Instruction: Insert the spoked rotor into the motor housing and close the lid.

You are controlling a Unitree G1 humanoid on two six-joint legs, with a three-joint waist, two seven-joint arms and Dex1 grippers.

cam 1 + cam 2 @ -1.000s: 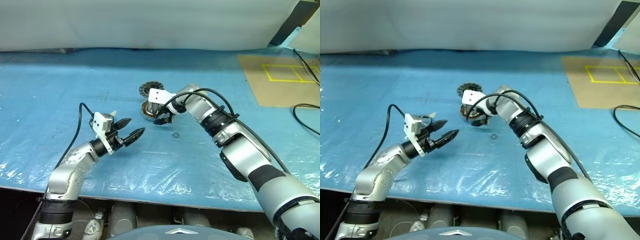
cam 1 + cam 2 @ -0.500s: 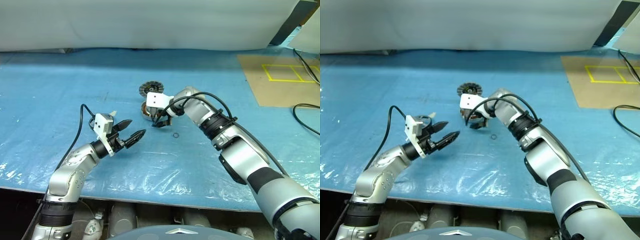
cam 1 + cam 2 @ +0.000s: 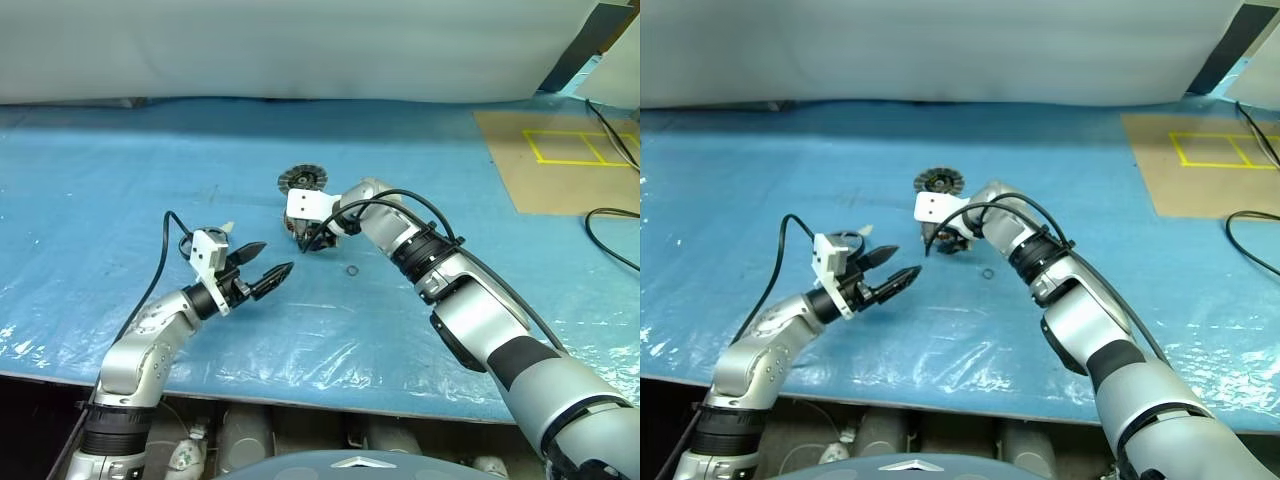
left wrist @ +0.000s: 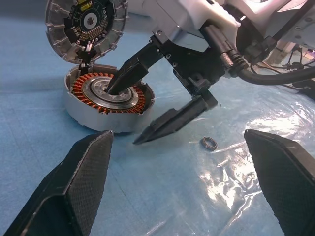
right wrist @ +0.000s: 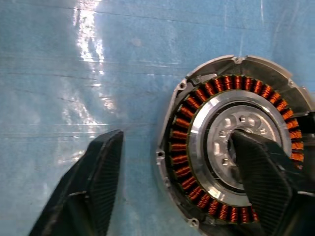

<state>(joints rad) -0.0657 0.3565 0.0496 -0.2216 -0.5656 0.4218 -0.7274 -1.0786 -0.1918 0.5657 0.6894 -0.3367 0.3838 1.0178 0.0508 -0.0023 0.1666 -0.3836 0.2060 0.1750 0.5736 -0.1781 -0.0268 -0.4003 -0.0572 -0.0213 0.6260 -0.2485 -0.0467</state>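
The motor housing (image 4: 81,91), a round grey shell with copper-brown windings around a silver hub, lies on the blue table. Its round lid (image 4: 87,23) stands open at the housing's far edge, with a circuit board on its inner face; from the head it looks like a dark disc (image 3: 302,180). My right gripper (image 4: 127,115) is open and straddles the housing's wall. One finger rests over the hub (image 5: 236,142), and the other is outside, apart from the rim. My left gripper (image 3: 272,256) hovers open and empty, nearer the front and to the left. The spoked rotor is partly hidden behind my left gripper's mount.
A small metal ring (image 3: 352,270) lies on the blue plastic-covered table (image 3: 150,160), just right of the housing. A brown board with yellow tape (image 3: 560,160) sits at the back right. A black cable (image 3: 612,245) loops near the right edge.
My right wrist has shifted slightly left over the housing. The left arm has stayed in place.
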